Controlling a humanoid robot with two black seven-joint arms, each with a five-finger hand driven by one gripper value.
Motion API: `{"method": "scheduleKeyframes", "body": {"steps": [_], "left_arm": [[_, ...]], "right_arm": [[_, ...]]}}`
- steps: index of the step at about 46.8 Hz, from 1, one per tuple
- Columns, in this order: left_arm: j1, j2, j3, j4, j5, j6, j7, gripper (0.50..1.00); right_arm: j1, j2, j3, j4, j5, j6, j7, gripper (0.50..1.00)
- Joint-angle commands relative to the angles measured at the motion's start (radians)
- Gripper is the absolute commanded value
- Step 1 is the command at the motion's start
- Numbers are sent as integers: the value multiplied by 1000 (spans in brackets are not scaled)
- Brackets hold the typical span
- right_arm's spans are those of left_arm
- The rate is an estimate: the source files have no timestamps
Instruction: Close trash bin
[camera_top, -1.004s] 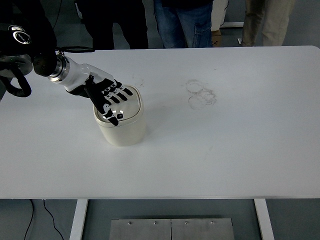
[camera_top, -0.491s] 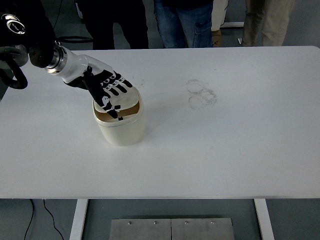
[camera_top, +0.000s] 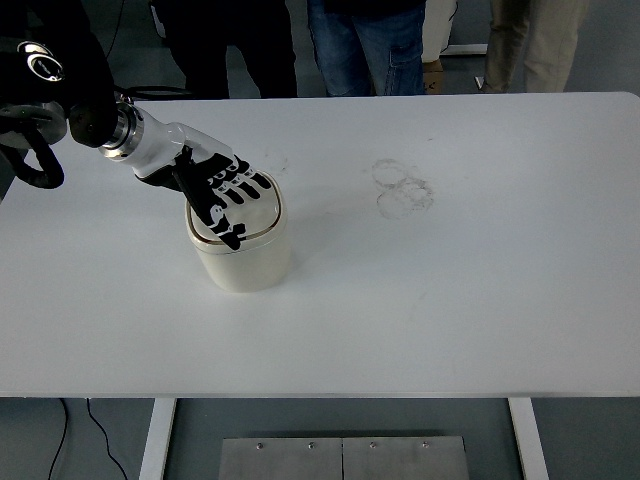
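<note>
Left hand (camera_top: 222, 192) fingers (camera_top: 246, 186) lie spread flat on the trash bin (camera_top: 243, 255) lid (camera_top: 252, 215).

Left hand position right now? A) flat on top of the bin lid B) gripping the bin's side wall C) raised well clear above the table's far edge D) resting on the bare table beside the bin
A: the left hand lies with fingers spread across the lid of the trash bin, not on the table or round the bin's wall.
</note>
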Motion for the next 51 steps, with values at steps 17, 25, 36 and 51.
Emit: {"method": "scheduleKeyframes", "body": {"steps": [17, 25, 36, 51], "left_arm": [[12, -13, 0, -2, 0, 0, 0, 1000], [13, -13, 0, -2, 0, 1, 0, 1000], [-7, 0, 0, 1, 0, 0, 0, 1000], [-33, 23, -9, 64, -3, 14, -9, 1000]], "right_arm": [[0, 0, -1, 0, 1, 0, 0, 991], [0, 0, -1, 0, 0, 0, 0, 989], [0, 0, 0, 0, 0, 0, 0, 989], [0, 0, -1, 0, 0, 0, 0, 989]]}}
